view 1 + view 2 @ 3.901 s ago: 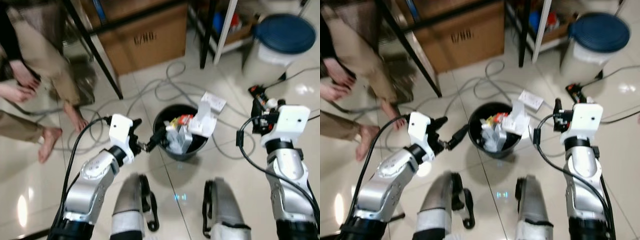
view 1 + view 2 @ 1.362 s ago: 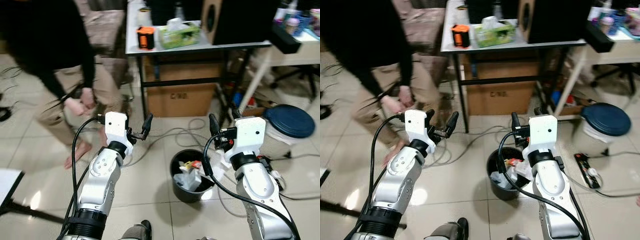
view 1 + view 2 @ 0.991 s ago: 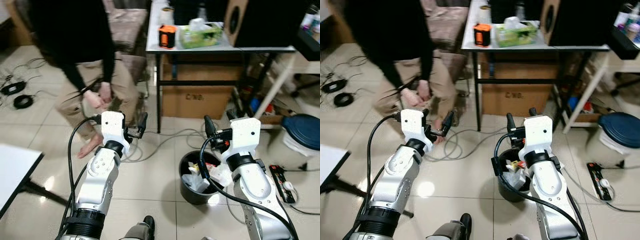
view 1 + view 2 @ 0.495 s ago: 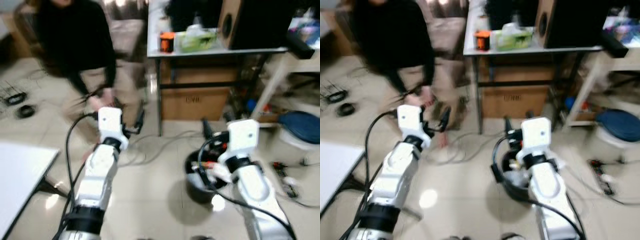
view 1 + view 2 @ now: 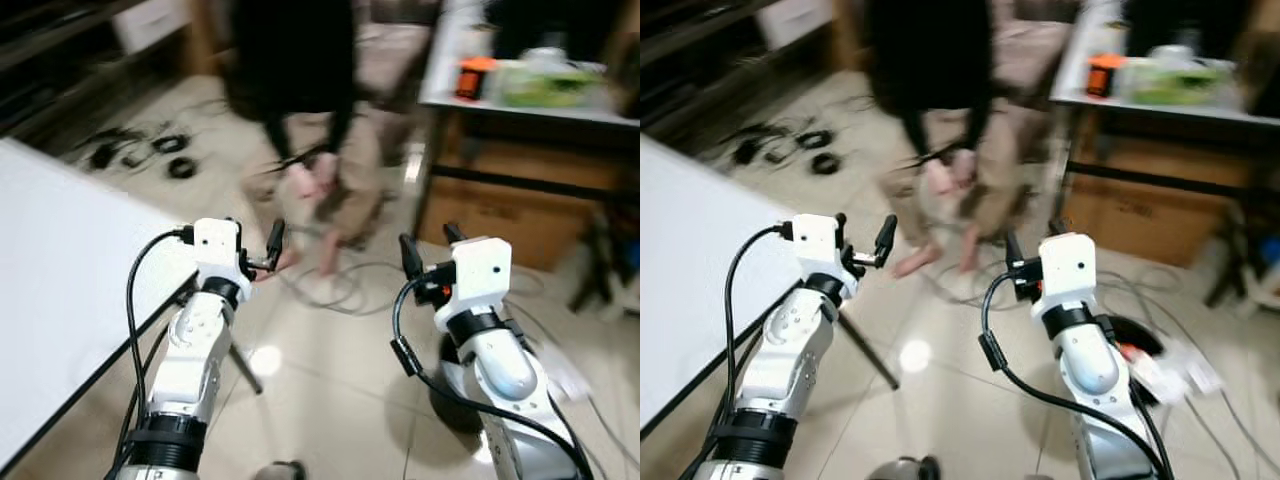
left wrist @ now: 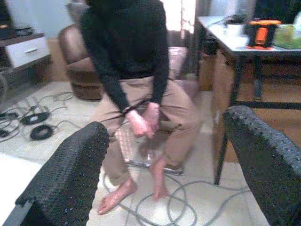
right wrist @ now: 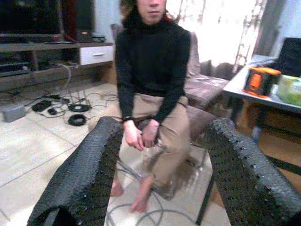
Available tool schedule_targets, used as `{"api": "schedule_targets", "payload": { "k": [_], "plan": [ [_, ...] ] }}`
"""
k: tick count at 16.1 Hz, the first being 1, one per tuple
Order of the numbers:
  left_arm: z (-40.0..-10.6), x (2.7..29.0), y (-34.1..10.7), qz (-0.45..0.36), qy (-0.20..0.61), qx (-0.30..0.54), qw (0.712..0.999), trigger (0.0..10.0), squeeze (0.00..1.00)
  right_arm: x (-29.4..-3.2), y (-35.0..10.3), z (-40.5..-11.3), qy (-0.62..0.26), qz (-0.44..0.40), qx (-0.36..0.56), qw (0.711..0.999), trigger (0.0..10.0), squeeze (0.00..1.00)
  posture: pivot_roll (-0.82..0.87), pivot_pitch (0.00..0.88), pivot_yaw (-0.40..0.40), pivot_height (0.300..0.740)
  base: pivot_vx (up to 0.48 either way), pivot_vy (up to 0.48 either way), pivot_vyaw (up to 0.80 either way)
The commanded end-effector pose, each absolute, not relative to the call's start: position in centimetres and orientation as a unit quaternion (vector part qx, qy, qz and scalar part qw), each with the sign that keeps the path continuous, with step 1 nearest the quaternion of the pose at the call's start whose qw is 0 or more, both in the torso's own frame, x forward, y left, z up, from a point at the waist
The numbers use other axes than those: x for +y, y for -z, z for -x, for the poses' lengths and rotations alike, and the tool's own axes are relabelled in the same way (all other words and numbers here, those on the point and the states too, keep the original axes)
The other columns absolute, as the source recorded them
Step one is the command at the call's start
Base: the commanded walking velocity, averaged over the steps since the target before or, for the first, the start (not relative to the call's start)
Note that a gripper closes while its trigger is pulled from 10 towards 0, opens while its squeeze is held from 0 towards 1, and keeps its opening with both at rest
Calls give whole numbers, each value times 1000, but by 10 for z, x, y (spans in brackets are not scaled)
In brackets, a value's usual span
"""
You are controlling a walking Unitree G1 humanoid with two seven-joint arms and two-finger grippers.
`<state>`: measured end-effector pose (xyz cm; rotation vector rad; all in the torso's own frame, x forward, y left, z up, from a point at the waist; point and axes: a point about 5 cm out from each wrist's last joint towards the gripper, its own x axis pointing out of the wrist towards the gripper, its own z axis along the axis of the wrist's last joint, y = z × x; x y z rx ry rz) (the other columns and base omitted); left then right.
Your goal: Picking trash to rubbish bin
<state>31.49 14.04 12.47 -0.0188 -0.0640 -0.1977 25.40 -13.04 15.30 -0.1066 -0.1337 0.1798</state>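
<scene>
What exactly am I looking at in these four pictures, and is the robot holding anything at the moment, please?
This is a walking humanoid robot with two silver arms. The two wide pictures come from a stereo camera on its head, looking forward and down; they are blurred. The left gripper and right gripper are both raised, each with two long black fingers spread open and holding nothing. The other two pictures come from cameras on the wrists, looking out between those fingers. Ahead a person sits with hands clasped, cables lying on the tiled floor by their bare feet. By the robot's right arm stands the black rubbish bin with trash in it. A white table is on the robot's left.
</scene>
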Motion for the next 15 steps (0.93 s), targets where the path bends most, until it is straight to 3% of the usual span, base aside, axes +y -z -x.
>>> {"api": "schedule_targets", "payload": {
  "k": [1,15],
  "plan": [
    [-314,145,-125,3,87,-31,996,10000,0,-128,-153,-253,-92,54,-69,992,10000,0,-93,103,65,740,0,0,613],
    [-314,149,-120,0,63,-18,998,10000,0,-128,-152,-251,-98,53,-62,992,10000,0,-99,117,58,740,0,0,607]
  ]
}}
